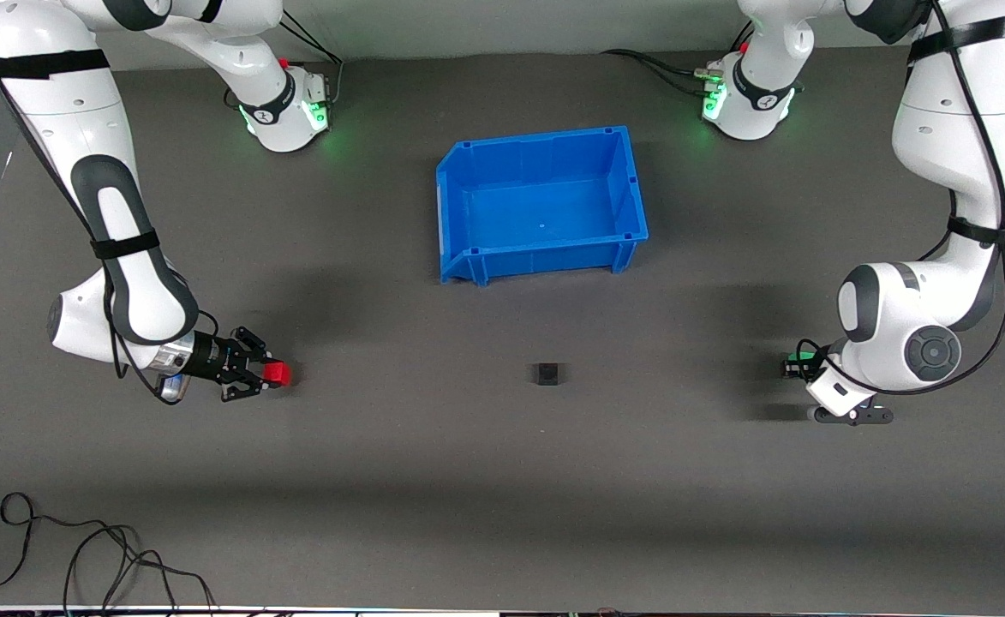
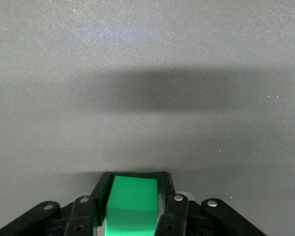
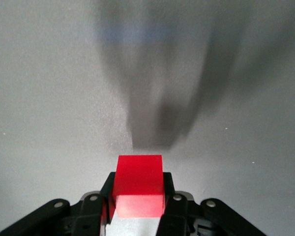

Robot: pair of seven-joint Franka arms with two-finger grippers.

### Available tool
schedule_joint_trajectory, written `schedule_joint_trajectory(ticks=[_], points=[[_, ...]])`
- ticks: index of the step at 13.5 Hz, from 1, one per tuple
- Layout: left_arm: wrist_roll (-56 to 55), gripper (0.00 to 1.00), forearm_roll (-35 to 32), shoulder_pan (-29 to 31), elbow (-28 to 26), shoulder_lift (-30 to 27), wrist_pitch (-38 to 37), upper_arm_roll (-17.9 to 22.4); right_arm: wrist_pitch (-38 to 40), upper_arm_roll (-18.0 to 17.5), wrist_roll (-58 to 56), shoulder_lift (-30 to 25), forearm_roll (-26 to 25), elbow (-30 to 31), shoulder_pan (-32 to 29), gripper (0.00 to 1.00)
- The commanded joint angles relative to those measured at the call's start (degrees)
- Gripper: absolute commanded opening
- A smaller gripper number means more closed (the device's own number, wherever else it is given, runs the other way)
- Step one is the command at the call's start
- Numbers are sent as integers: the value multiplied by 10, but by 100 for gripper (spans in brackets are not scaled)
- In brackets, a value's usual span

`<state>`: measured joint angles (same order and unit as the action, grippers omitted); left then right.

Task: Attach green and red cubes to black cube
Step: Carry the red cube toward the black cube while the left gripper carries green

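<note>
The black cube (image 1: 547, 374) sits alone on the dark mat, nearer the front camera than the blue bin. My right gripper (image 1: 269, 374) is shut on the red cube (image 1: 278, 373) toward the right arm's end of the table; in the right wrist view the red cube (image 3: 137, 186) sits between the black fingers (image 3: 168, 189). My left gripper (image 1: 792, 366) is closing on the green cube (image 2: 130, 204), toward the left arm's end. In the front view only a green sliver (image 1: 794, 360) shows beside the arm's wrist. Both cubes are far from the black cube.
An empty blue bin (image 1: 459, 184) stands at the table's middle, between the two bases. Loose black cables (image 1: 82, 548) lie at the front edge toward the right arm's end.
</note>
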<state>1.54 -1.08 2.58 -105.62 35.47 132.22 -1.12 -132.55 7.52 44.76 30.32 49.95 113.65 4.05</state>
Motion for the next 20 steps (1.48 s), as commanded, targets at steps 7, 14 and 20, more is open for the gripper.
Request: schedule_joint_trajectory(ticks=[7,14,20], points=[[-126,0,2,-14,23,-23,-20,2,4,2,50,-6,9,-22,35,16],[-569,0,27,-94,74,-18,-26,-5,-2,5,207,23,6,-101,159,16],[-839,0,42,-175,110,28,-24,-8,-37,4,319,99,8,-192,266,16]])
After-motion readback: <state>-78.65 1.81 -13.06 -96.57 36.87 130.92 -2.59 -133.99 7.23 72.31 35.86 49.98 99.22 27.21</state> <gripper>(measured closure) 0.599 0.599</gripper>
